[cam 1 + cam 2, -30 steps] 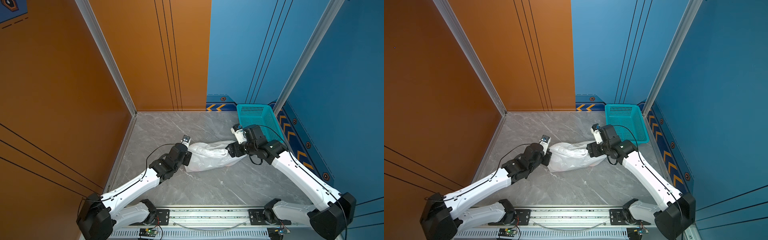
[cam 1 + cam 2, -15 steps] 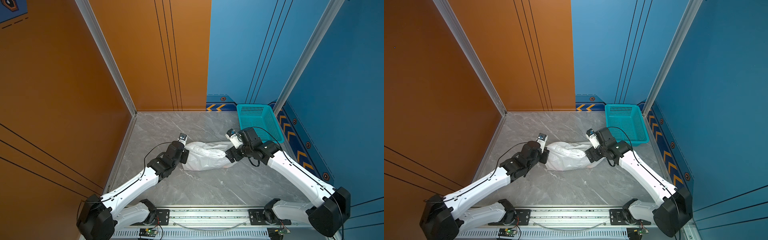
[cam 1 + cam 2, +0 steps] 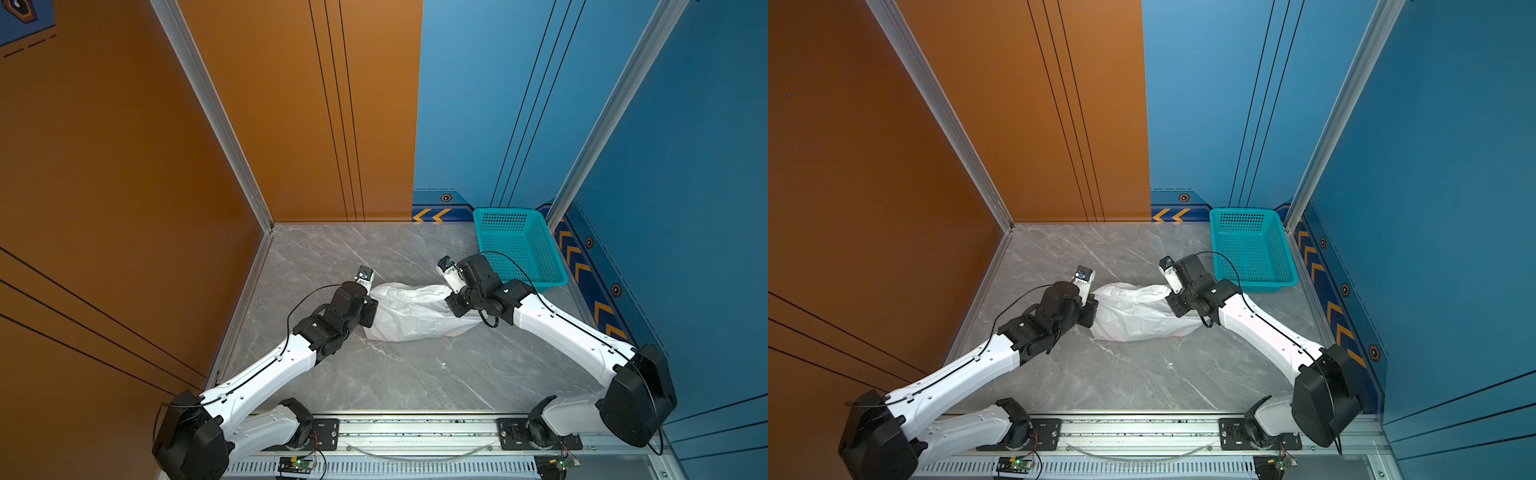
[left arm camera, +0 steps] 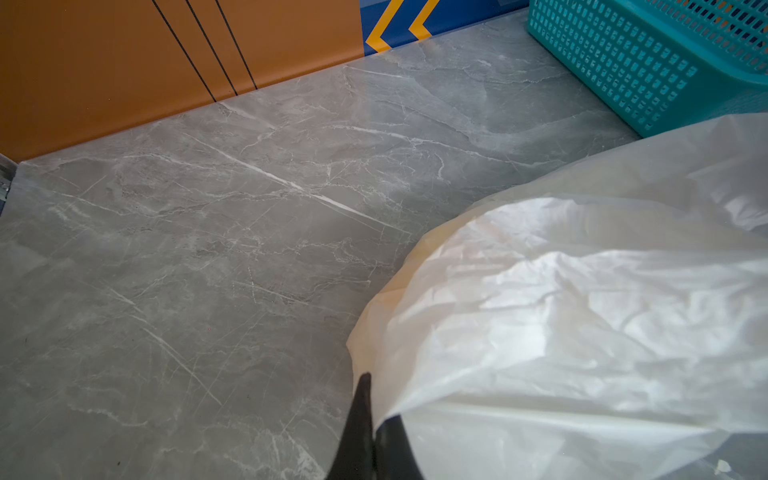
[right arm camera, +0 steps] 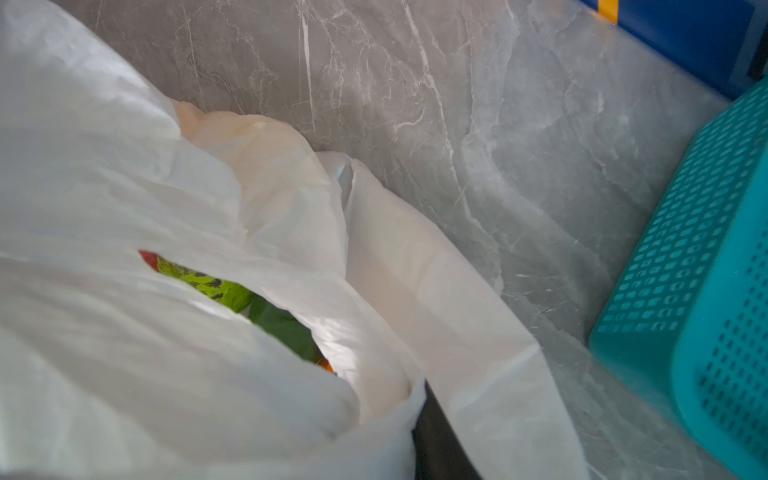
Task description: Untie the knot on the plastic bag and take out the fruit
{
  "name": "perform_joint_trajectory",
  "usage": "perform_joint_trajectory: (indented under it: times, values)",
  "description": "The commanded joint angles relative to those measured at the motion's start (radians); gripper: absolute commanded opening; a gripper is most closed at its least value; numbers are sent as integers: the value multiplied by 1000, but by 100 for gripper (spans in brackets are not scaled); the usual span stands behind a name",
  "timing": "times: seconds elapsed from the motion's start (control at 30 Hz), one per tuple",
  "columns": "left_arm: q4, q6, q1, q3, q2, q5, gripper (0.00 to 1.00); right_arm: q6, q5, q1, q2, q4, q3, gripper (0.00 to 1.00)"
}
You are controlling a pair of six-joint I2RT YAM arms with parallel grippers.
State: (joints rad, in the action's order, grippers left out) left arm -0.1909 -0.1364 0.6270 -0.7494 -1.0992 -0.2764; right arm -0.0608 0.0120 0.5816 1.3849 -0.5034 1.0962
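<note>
left gripper (image 4: 374,415): stayed pinched shut on a fold of the plastic bag (image 3: 409,311), lying on the table (image 3: 415,374) between the 2 arms. right gripper (image 5: 430,424): returned from the teal basket (image 3: 505,210) to the bag's mouth, grip state not discernible. mouth gaped, no knot seen, green fruit (image 5: 216,286) showing inside: removal looked ready.

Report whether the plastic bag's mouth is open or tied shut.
Open: in the right wrist view the plastic bag gapes at its mouth, and green fruit shows directly through the gap, not through the film.
</note>
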Motion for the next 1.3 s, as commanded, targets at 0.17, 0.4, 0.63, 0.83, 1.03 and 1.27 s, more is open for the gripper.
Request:
perform_joint_trajectory:
  times: [0.17, 0.4, 0.63, 0.83, 1.03, 1.27]
  values:
    - [-80, -42, -29, 14, 29, -22, 0, 169, 20, -145, -214, 26, -75, 3]
    - [-103, -46, -14, -16, 39, -15, 39, 248, 108, -186, -260, 26, -78, 0]
    - [-138, 49, 191, -90, 102, -218, 98, 304, 120, -169, -231, -3, -27, 0]
    - [-151, 15, 257, -218, 19, -192, 98, 327, 101, -127, -245, -12, -7, 0]
    - [-48, 21, 277, -320, -158, -114, 98, 345, 98, -100, -266, -12, 2, 0]
    - [82, 43, 272, -387, -307, -115, 98, 356, 94, -80, -289, -12, 10, 0]
